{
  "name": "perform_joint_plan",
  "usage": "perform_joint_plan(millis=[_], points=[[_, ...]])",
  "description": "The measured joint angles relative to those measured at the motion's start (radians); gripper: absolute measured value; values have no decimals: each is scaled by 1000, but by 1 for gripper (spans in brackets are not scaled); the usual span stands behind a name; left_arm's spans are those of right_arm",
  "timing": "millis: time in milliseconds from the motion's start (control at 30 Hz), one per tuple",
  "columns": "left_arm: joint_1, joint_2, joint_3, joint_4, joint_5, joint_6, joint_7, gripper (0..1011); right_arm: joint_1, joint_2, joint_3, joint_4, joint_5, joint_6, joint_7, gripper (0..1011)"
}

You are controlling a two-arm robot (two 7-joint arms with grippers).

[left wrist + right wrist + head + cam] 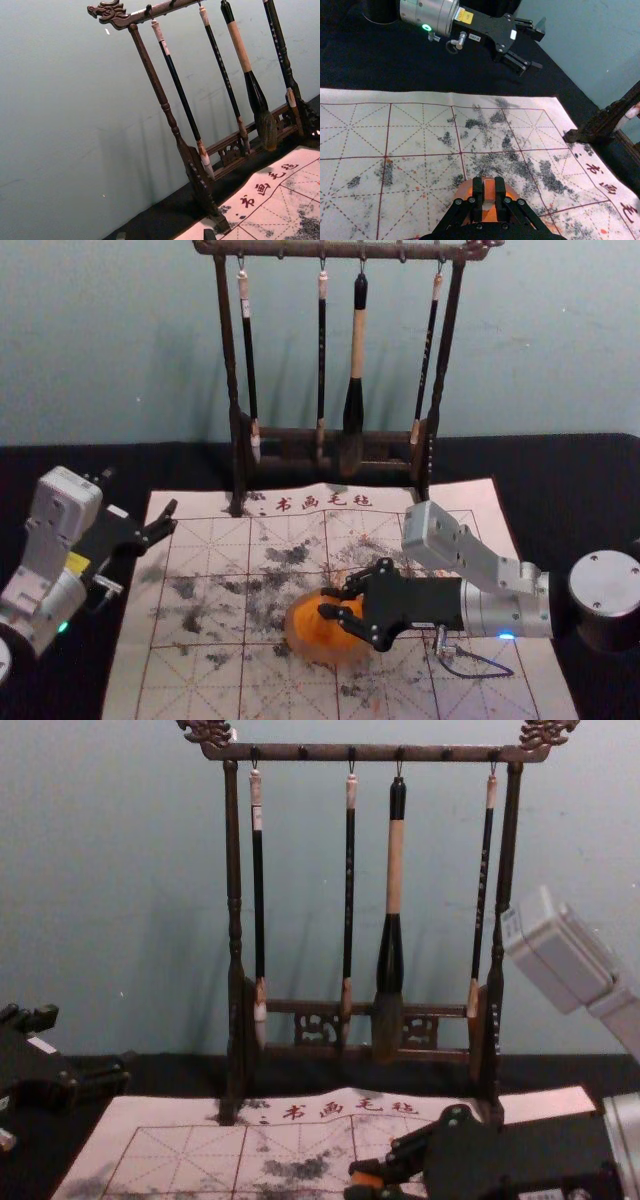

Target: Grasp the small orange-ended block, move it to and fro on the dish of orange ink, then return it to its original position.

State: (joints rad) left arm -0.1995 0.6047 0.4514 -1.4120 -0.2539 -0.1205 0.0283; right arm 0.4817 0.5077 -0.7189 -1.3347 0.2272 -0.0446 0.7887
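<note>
Block (489, 189), long axis unclear, is pinched in your right gripper's (328, 601) jaws over the dish (299, 639); open mat (128, 670) runs toward the surface's (85, 670) left edge, near your idle left gripper (171, 516), jaws spread.

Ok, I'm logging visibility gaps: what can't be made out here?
Whether the block touches the orange ink: right wrist view, hidden by block and right hand.
Part of the dish: head view, behind the right hand.
Mat's near edge: head view, cut off by the bottom edge.
</note>
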Motion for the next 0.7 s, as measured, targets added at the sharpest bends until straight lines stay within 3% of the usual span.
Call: perform_joint_plan(millis=[700], points=[[0, 0, 0, 0, 0, 0, 0, 1001, 17, -5, 14, 36, -5, 1, -16, 119]])
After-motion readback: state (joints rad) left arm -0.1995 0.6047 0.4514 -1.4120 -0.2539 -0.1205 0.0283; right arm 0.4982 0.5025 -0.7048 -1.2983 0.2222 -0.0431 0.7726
